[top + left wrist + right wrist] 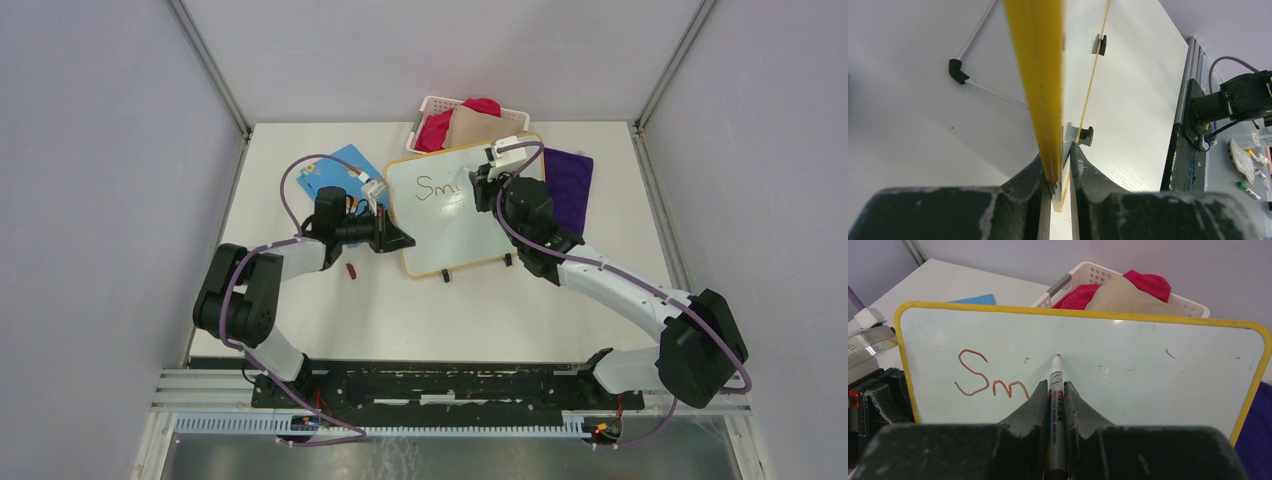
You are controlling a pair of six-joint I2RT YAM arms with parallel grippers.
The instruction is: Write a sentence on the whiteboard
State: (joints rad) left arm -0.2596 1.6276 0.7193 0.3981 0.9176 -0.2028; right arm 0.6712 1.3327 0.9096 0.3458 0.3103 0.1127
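Right tool (1055,386) clamps marker (1056,371) — tip at whiteboard (1158,365).

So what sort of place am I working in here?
Probably a robot lab test cell: plain pale wall panels in metal corner posts box in a white tabletop, an aluminium mounting rail lines the near edge, and a white perforated plastic basket of cloths sits at the back.

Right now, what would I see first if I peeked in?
A yellow-framed whiteboard sits mid-table with red letters "Smi" on its left part. The right gripper pinches a marker, tip beside the letters, while the left gripper clamps the whiteboard's left edge.
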